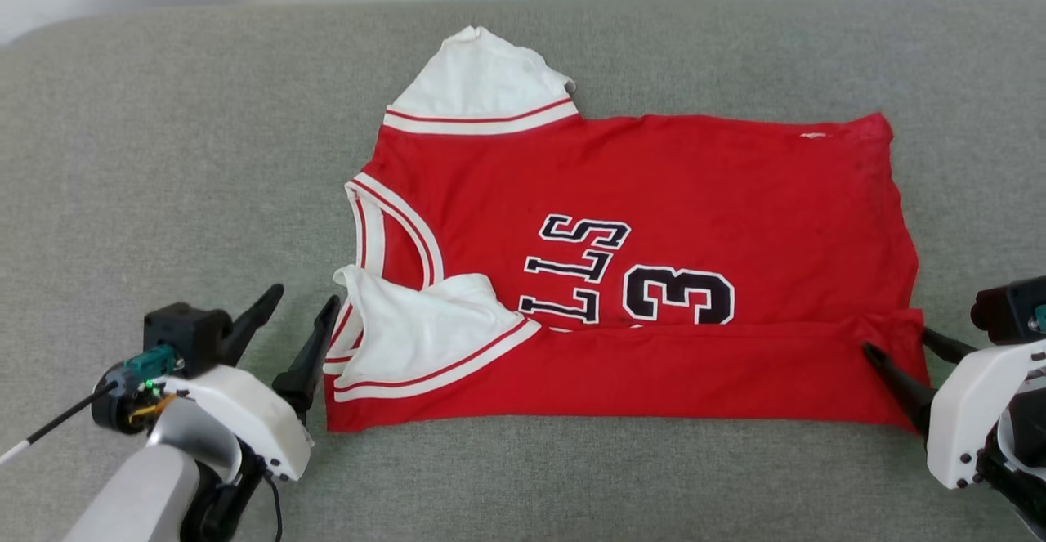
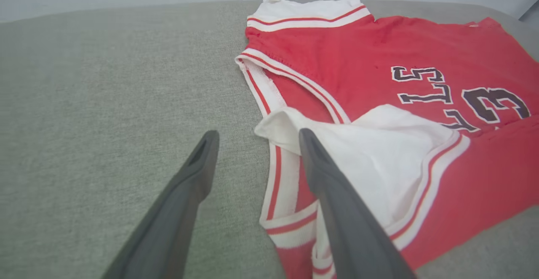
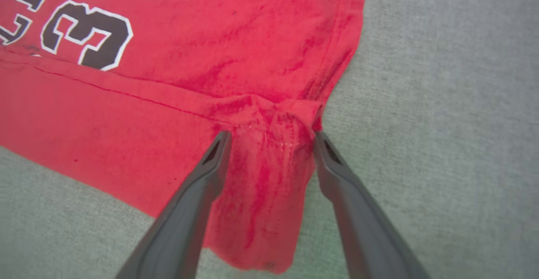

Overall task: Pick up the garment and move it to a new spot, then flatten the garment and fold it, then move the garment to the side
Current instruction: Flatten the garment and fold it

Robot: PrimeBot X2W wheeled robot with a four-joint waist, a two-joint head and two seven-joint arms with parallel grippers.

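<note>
Garment flat on the grey fabric surface, near edge folded over. Left pincer spread beside the collar; right pincer spread astride the bunched hem corner, where a snagging fingertip could drag the fold open

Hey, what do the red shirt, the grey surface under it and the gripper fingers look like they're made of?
Shirt: soft knit cloth, matte, likely cotton or polyester; it folds and wrinkles, with visible hem stitching.
Grey surface: woven, upholstery-like fabric, matte, with a fine heathered texture.
Fingers: dark grey, smooth, dull sheen, probably moulded plastic or rubber.
</note>
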